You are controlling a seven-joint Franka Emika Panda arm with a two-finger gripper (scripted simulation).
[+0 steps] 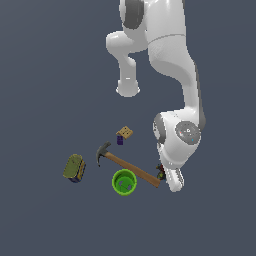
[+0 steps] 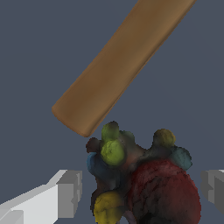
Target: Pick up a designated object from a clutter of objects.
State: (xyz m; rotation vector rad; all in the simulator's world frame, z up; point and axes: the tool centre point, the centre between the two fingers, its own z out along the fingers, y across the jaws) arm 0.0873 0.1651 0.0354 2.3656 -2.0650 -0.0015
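Observation:
The designated object, a small lumpy toy [image 2: 153, 188] in dark red and black with olive-green knobs, lies just past the end of the hammer's wooden handle [image 2: 118, 65]. My gripper [image 2: 140, 192] is open and low over the toy. One grey finger [image 2: 65, 194] stands on each side of the toy, with a gap between each finger and it. In the exterior view the toy [image 1: 160, 171] shows only as a sliver beside the hand, and the gripper [image 1: 165, 176] is mostly hidden by the white wrist.
The hammer [image 1: 127, 167] lies diagonally, its head toward the exterior view's left. A bright green cup [image 1: 124, 182] stands touching or just beside the handle. An olive-yellow can [image 1: 75, 167] lies further left. A tan square block [image 1: 125, 133] sits behind the hammer.

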